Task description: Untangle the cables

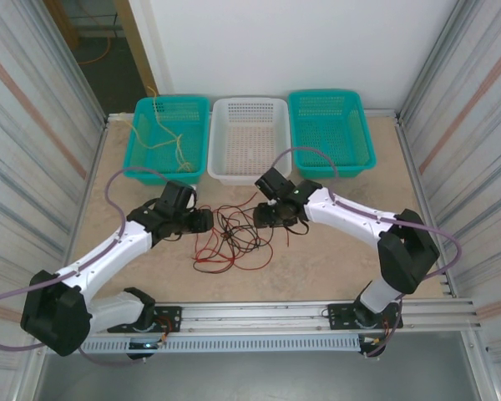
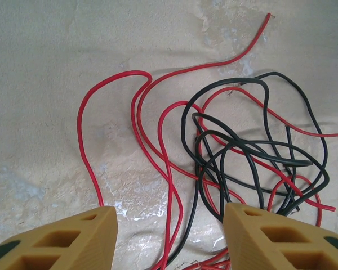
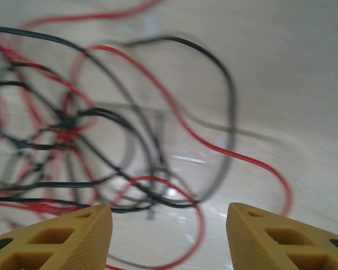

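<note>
A tangle of thin red and black cables (image 1: 234,238) lies on the table between my two arms. My left gripper (image 1: 204,220) sits at the tangle's left edge and my right gripper (image 1: 261,217) at its upper right edge. In the left wrist view the left gripper (image 2: 169,216) is part open well above the table, with two red strands and a black strand (image 2: 183,225) running between its yellow fingers. In the right wrist view the right gripper (image 3: 168,216) is part open too, with a red loop (image 3: 197,219) and blurred black strands ahead of its tips. Pale yellow cables (image 1: 163,138) lie in the left teal basket.
Three baskets stand in a row at the back: a teal one (image 1: 142,159) on the left, a white one (image 1: 249,171) in the middle, a teal one (image 1: 363,154) on the right. Corrugated walls close both sides. A metal rail (image 1: 259,313) runs along the near edge.
</note>
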Robot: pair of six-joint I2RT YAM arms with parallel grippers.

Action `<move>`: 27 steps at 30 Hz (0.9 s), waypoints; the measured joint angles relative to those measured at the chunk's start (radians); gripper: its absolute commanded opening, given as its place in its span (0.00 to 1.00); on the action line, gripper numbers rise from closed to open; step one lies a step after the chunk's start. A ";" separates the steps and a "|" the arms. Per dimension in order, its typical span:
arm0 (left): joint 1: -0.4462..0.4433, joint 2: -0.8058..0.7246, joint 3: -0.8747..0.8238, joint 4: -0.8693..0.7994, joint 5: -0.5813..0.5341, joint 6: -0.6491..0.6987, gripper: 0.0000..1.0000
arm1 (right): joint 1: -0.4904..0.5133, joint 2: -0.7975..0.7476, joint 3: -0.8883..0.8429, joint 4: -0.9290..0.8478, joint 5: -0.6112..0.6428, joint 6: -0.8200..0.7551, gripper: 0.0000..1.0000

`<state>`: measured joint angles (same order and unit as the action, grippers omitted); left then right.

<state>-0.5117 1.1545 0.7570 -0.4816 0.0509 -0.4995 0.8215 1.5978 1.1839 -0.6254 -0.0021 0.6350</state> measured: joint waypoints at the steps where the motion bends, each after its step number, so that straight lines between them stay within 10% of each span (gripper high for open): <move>1: 0.000 0.000 0.000 0.000 0.000 -0.002 0.53 | 0.013 0.000 0.011 0.014 -0.005 -0.001 0.56; 19: 0.053 -0.010 0.000 0.008 0.056 -0.037 0.52 | 0.093 0.317 0.303 0.002 -0.039 -0.212 0.53; 27: 0.058 -0.015 0.000 0.008 0.061 -0.038 0.52 | 0.093 0.378 0.361 -0.019 -0.013 -0.271 0.09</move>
<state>-0.4538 1.1393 0.7570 -0.4736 0.1116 -0.5373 0.9150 1.9762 1.5448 -0.6449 -0.0151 0.3641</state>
